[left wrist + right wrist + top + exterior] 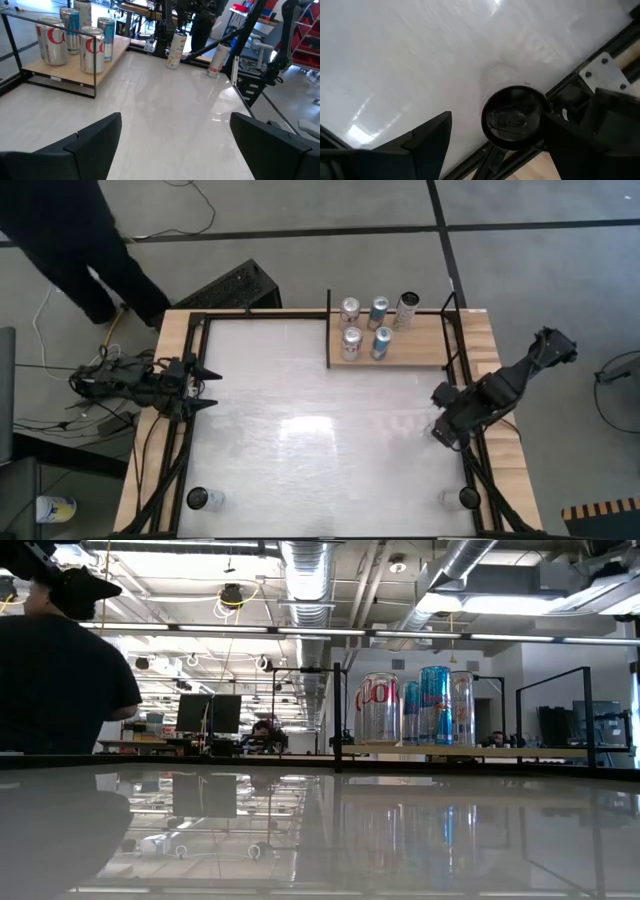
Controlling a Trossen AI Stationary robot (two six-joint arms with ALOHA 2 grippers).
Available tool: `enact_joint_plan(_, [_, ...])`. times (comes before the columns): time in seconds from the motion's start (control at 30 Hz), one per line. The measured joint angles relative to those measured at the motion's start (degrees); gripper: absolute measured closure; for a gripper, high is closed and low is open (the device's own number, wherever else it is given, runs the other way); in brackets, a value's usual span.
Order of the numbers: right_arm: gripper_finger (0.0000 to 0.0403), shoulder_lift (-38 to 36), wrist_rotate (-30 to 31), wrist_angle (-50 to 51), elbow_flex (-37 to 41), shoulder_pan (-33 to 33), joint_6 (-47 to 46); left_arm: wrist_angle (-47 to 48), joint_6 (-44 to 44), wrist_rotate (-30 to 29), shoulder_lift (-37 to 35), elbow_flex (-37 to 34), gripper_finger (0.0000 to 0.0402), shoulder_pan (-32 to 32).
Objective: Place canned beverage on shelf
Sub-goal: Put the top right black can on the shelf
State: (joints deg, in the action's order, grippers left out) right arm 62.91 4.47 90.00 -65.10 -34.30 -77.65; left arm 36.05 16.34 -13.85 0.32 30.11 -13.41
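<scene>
Right gripper: we see the right gripper [492,135] at the table's right edge, in front of the shelf, with its jaws spread wide and nothing clamped between them.
Near-right can: we find a can [512,117] standing upright below the right gripper's fingers [427,137]; we cannot tell whether either finger touches it.
Left gripper: we locate the left gripper [208,388] at the table's left edge, well apart from the shelf, pointing inward, jaws wide and empty.
Shelf: we place the shelf [420,350], a light wooden board with thin black posts, at the far edge of the table [300,440], toward its right side.
Cans on shelf: we count five cans [378,313] upright on the shelf, three in the back row and two in front.
Near-left can: we see one more can [197,499] upright at the table's near left corner, far from the shelf.
Person: we note a person in dark clothing [60,680] beyond the table's far left corner.
</scene>
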Motion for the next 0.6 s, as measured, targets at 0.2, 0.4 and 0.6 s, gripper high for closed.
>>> enact_joint_plan(0.2, [0.0077, -2.7, 0.0, 0.0, 0.0, 0.5, -0.4, 0.0, 0.0, 0.0, 0.0, 0.0, 0.0045, 0.0])
enact_joint_plan(0.4, [0.0077, -3.0, -1.6, -0.1, 0.0, 0.2, -0.2, 0.0, 0.0, 0.0, 0.0, 0.0, 0.0045, 0.0])
enact_joint_plan(0.6, [0.0077, -2.5, -1.6, 0.0, 0.0, 0.2, 3.0, 0.0, 0.0, 0.0, 0.0, 0.0, 0.0045, 0.0])
